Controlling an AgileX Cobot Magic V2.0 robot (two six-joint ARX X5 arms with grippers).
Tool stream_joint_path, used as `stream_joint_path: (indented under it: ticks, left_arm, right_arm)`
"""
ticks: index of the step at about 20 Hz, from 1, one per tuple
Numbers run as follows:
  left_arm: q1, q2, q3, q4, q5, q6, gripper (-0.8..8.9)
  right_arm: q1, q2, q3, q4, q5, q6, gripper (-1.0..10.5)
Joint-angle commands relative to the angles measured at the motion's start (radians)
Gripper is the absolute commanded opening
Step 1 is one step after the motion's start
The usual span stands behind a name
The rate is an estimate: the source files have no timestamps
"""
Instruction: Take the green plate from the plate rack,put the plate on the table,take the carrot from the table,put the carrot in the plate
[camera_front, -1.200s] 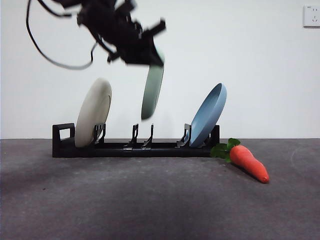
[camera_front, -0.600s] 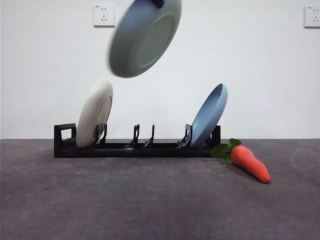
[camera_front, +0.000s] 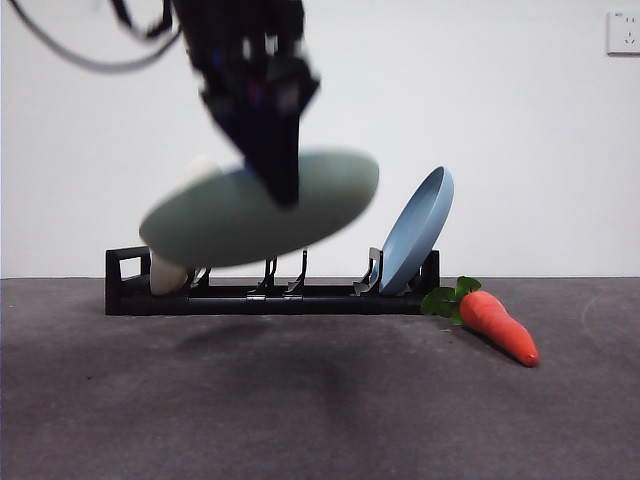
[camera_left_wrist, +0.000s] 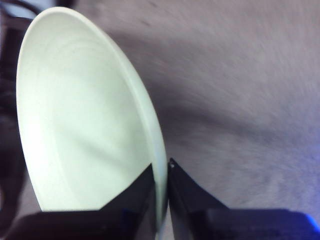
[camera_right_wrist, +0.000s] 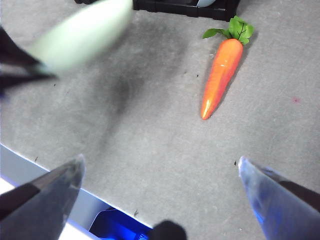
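Left gripper (camera_front: 283, 190): comes down from above, big and dark, its two black jaws pinching the rim of the green plate; the wrist view shows one jaw on each face of the rim (camera_left_wrist: 161, 187).
Green plate (camera_front: 262, 207): in the air, clear of the rack and above the table, tipped close to flat with its right edge higher; blurred.
Right gripper (camera_right_wrist: 160, 172): hangs over the bare table near its front edge, jaws spread wide, holding nothing.
Plate rack (camera_front: 268, 292): long, low and black, at the back of the table, loop handle at its left end; the middle slots are empty.
Cream-white plate (camera_front: 168, 273): stands in the rack's left slot, mostly hidden behind the green plate.
Blue plate (camera_front: 418, 231): leans in the rack's right slot.
Carrot (camera_front: 497, 324): lies on the table just beside the rack's right end, leaves toward the rack, tip pointing away; well apart from both grippers.
Table (camera_front: 300, 400): dark grey and matte, with a soft shadow under the held plate.
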Motion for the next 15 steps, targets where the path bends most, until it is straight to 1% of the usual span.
stream_joint_path:
  ticks: [1,2,6,8,9,11,12,13,14,15]
  left_arm:
    - [-0.034,0.022,-0.108,0.106,-0.048,0.048,-0.06]
    - [-0.047,0.031,-0.150,0.147,-0.068,0.058,-0.06]
    - [-0.064,0.068,-0.292,0.306,-0.094,0.099,-0.06]
    - [-0.064,0.087,-0.317,0.337,-0.103,0.103,-0.06]
    - [-0.064,0.096,-0.319,0.343,-0.094,0.098,-0.07]
    - [-0.063,0.098,-0.319,0.346,-0.032,0.069,0.02]
    - [-0.063,0.098,-0.319,0.346,0.007,0.030,0.19]
    - [-0.063,0.098,-0.319,0.346,0.026,-0.015,0.97]
    - [-0.061,0.098,-0.319,0.346,0.032,-0.037,1.60]
    - [-0.062,0.098,-0.319,0.346,0.033,-0.039,1.68]
  right_arm:
    - [0.002,0.000,0.003,0.006,-0.001,0.003,6.6]
    - [0.002,0.000,0.003,0.007,-0.002,0.003,6.6]
    - [0.002,0.000,0.003,0.007,-0.002,0.003,6.6]
    - [0.002,0.000,0.003,0.008,-0.004,0.003,6.6]
    - [0.002,0.000,0.003,0.009,-0.004,0.003,6.6]
    - [0.002,0.000,0.003,0.011,-0.004,0.003,6.6]
    - [0.002,0.002,0.003,0.013,-0.004,0.003,6.6]
    - [0.002,0.006,0.003,0.013,-0.004,0.003,6.6]
    - [0.002,0.010,0.003,0.013,-0.004,0.003,6.6]
    - [0.002,0.016,0.003,0.014,-0.003,0.003,6.6]
